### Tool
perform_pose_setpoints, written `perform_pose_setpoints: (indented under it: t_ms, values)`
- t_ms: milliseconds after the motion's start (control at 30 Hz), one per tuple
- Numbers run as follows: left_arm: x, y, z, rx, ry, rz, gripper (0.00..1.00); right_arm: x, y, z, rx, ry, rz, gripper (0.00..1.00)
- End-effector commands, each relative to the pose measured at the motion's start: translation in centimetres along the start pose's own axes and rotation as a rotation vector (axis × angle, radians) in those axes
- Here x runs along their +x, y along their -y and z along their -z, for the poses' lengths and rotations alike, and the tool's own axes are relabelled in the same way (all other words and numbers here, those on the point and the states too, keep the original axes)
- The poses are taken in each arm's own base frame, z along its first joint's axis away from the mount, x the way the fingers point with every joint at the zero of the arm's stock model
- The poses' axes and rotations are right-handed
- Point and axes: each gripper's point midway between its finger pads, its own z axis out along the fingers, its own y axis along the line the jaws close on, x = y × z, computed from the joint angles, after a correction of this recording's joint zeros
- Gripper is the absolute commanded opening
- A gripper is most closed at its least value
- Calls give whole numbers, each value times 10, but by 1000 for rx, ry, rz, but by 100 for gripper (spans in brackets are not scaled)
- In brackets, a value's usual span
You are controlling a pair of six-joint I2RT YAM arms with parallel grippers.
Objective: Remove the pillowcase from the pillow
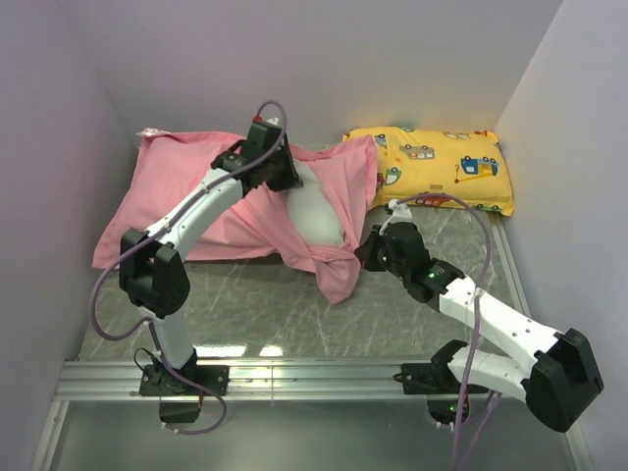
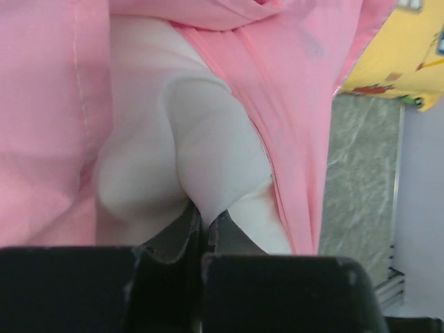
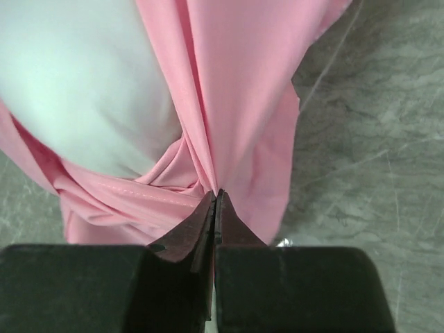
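Note:
The pink pillowcase (image 1: pixel 177 206) lies crumpled at the back left, its open end pulled back from the white pillow (image 1: pixel 319 211), which bulges out in the middle. My left gripper (image 1: pixel 289 177) reaches over the pillow's far side. In the left wrist view it (image 2: pixel 203 216) is shut on a pinched fold of the white pillow (image 2: pixel 201 139), with the pillowcase (image 2: pixel 291 90) draped on both sides. My right gripper (image 1: pixel 361 253) sits at the near right end of the fabric. In the right wrist view it (image 3: pixel 216 195) is shut on gathered folds of the pillowcase (image 3: pixel 236 97), beside the bare pillow (image 3: pixel 76 83).
A yellow vehicle-print pillow (image 1: pixel 437 167) lies at the back right against the wall, and its edge shows in the left wrist view (image 2: pixel 395 62). Grey marbled tabletop (image 1: pixel 265 304) runs between the pillow and the metal rail (image 1: pixel 294 378) at the front. Pale walls close in both sides.

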Motion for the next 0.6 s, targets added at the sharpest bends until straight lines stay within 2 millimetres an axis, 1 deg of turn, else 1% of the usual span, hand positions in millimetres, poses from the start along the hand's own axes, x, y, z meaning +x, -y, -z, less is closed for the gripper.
perform_pose_setpoints:
  t_ms: [0,33,67,133,167,267,333,367,400,433,467,500,533,567]
  values:
    - [-106,8,39,84,264,58,0,42,42,-1,158,-117,22,0]
    - [-110,9,43,104,266,68,0,45,44,-4,167,-124,20,0]
    - [-115,3,45,113,269,86,0,51,48,-9,177,-137,21,0]
    - [-120,6,52,168,258,111,0,56,48,-14,175,-154,15,0]
    - [-124,5,55,175,261,114,0,61,50,-17,180,-168,12,0]
    - [-121,6,61,183,246,100,0,61,47,-25,173,-167,2,0]
    - [-121,8,69,227,240,111,0,57,49,-29,189,-154,8,0]
    - [-128,2,72,244,245,132,0,59,51,-35,203,-162,16,0]
    - [-132,2,76,282,237,175,0,60,53,-38,219,-166,19,0]
    - [-132,11,81,360,205,180,0,60,52,-41,218,-175,22,0]
    - [-140,5,84,373,207,204,0,65,52,-46,216,-193,23,0]
    - [-142,7,84,394,195,227,0,68,49,-48,205,-198,19,0]
    - [-148,14,91,426,198,223,0,72,47,-51,194,-211,20,0]
    - [-150,16,93,437,199,228,0,71,42,-53,183,-207,19,0]
